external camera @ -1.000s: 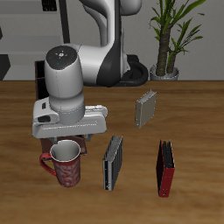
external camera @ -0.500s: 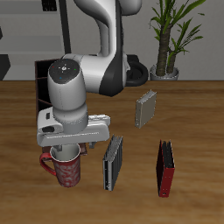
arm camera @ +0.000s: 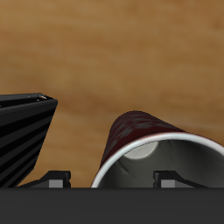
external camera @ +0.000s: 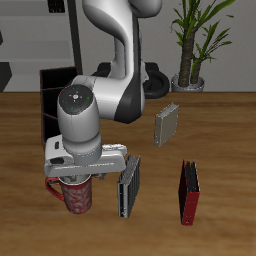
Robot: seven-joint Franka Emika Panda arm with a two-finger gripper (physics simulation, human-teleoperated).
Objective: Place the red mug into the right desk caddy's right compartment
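The red mug [external camera: 76, 197] with its pale speckles stands upright near the table's front edge, its handle [external camera: 52, 186] pointing away from the ribbed object. My gripper [external camera: 79, 178] is low over its mouth and open. In the wrist view the gripper [arm camera: 118, 179] straddles the mug's rim [arm camera: 131, 156], one fingertip [arm camera: 58, 178] outside and the other over the grey inside. The mug [arm camera: 136, 131] fills much of that view. A dark piece of the right desk caddy [external camera: 47, 85] shows behind the arm. The rest of it, including its right compartment, is hidden.
A dark grey ribbed object [external camera: 128, 186] stands close beside the mug and shows in the wrist view [arm camera: 22, 131]. A second grey one [external camera: 167, 124] sits farther back. A flat red-and-black box [external camera: 188, 192] stands upright near the front edge. A potted plant [external camera: 190, 55] stands at the back.
My arm has come down and toward the table's front edge, bringing the gripper from above and behind the mug down onto its mouth. The mug has not moved.
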